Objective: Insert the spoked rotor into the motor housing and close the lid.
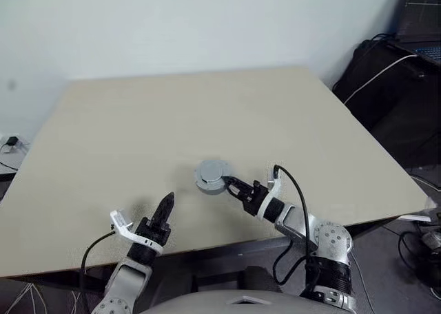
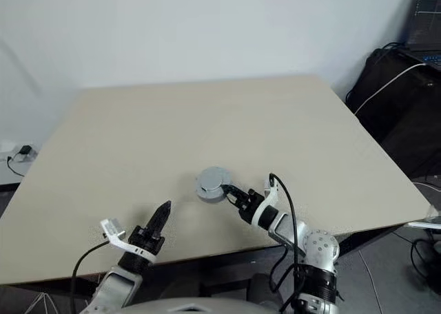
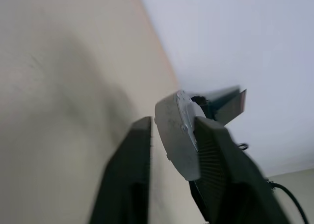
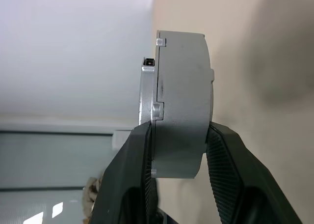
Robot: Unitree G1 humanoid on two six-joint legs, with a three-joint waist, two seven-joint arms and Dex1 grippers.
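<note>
I read this as the tail end of the job: my right gripper [image 1: 226, 184] has its two fingers clamped on the sides of the housing [image 1: 211, 175], which is held up above the front middle of the table [image 1: 207, 107]. In the right wrist view the grey body shows a flatter silver piece, which I take to be the lid [image 4: 147, 94], lying against its top face with a seam between them; I judge the lid is on, though I cannot tell whether it is fully seated all the way round. I see no rotor lying loose on the table, so I take it to be inside already, but that is a judgement, not something I can see. My left gripper [image 1: 165, 207] hangs apart from the housing, over the near edge of the table, holding nothing; in its wrist view the fingers [image 3: 132, 175] stand a little apart with table showing between them. What I would call for next is a check of that seam, and if it is uneven, a flat press on the lid while the right keeps the housing steady.
</note>
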